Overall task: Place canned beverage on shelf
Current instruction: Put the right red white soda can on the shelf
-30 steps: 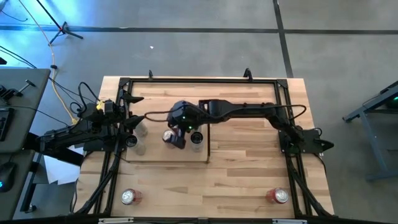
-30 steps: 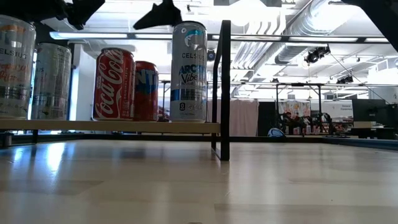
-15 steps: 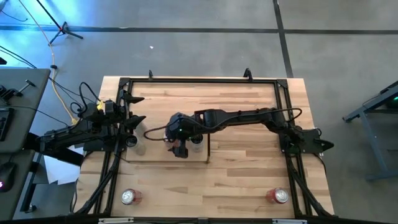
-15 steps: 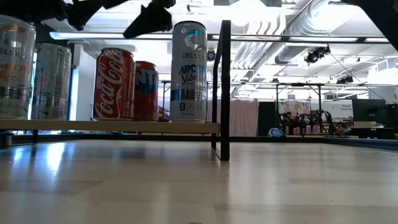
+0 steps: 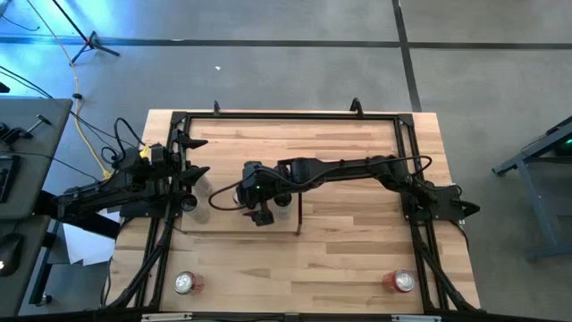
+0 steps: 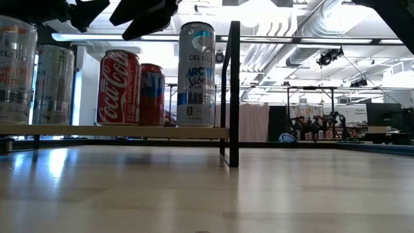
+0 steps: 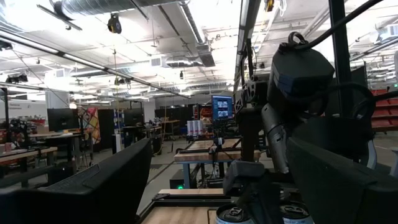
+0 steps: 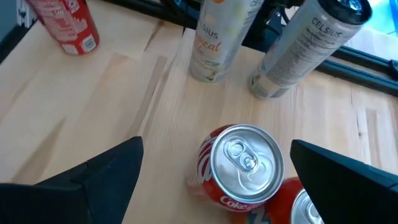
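a wooden surface (image 5: pixel 357 241) carries a pale shelf (image 5: pixel 232 219) with a dark upright strip (image 6: pixel 234 90) at one end. five cans stand on the shelf: two tall silver ones at the left end, a red coke can (image 6: pixel 118 87), a second red can (image 6: pixel 152 94) close behind it, and a tall celsius can (image 6: pixel 196 72) next to the strip. the right gripper (image 8: pixel 211 171) hangs above the coke can, fingers spread wide and holding nothing; its wrist view looks down at a slant on the can's lid (image 8: pixel 244 158), which sits between the two dark fingers (image 8: pixel 102 174). the left gripper (image 5: pixel 192 174) waits at the shelf's left end, also spread open and empty. two more red cans stand off the shelf on the surface, one near the front left corner (image 5: pixel 186 283) and one near the front right corner (image 5: pixel 399 282). these look like the ones still to be shelved. a can is likely stiff but thin-walled, smooth and a little slippery, heavy if full, and easy to tip. the best hold is probably across the middle of the round body with moderate squeeze, keeping it upright.
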### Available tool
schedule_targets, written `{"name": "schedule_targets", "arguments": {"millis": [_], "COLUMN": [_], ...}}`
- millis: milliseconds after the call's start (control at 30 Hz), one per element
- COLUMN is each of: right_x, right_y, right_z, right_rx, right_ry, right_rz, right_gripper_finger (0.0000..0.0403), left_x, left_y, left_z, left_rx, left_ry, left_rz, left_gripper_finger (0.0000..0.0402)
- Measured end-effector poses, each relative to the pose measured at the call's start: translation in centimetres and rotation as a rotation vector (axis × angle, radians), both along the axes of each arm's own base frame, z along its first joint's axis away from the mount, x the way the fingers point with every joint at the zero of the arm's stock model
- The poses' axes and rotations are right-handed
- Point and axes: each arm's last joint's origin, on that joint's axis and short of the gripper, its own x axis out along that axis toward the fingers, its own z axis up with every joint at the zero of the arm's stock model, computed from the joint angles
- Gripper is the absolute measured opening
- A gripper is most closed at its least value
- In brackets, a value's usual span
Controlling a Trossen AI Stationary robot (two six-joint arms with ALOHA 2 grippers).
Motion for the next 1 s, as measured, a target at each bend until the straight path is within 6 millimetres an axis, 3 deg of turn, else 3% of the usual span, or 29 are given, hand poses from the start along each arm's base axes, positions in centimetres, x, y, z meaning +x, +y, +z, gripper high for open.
{"name": "schedule_targets", "arguments": {"millis": [533, 867, 1000], "right_x": [-0.1, 1.4, 1.6], "right_y": [-0.5, -1.0, -1.5], "right_z": [-0.2, -3.2, -3.5], "right_rx": [-0.036, -0.066, -0.067], "right_ry": [0.022, 0.057, 0.053], "right_rz": [0.038, 0.069, 0.073], "right_gripper_finger": [0.0395, 0.0394, 0.0394], "left_x": [0.0, 0.0, 0.0], "left_y": [0.0, 0.0, 0.0], "left_z": [0.0, 0.0, 0.0], "left_rx": [0.0, 0.0, 0.0], "left_ry": [0.0, 0.0, 0.0], "left_rz": [0.0, -0.001, 0.0], "left_gripper_finger": [0.0346, 0.0346, 0.0346]}}
